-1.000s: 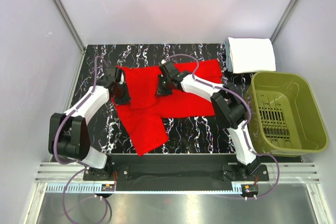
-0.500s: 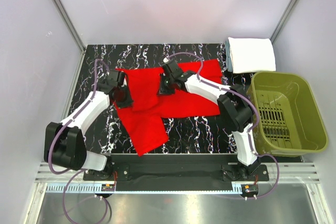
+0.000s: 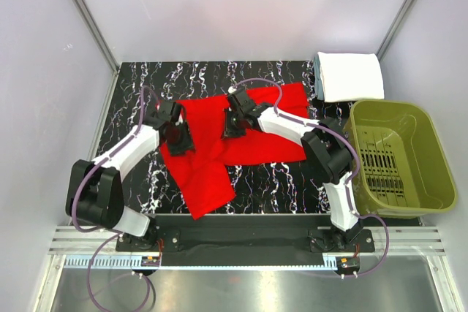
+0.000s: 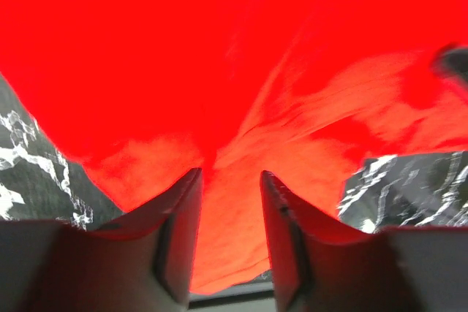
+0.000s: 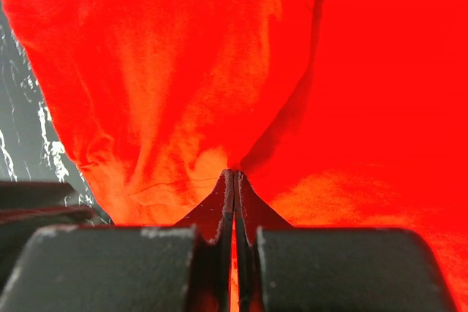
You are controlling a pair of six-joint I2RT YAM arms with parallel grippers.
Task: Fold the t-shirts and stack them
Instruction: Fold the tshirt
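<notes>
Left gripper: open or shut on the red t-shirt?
Open. The left gripper has its fingers standing apart in its wrist view, with the red t-shirt showing through the gap, not pinched.

Table: black top with white marble veining, set between plain white walls. Basket: olive-green plastic, slotted bottom, upright, at the table's right edge, hanging partly past it. Metal rail runs along the near edge.
</notes>
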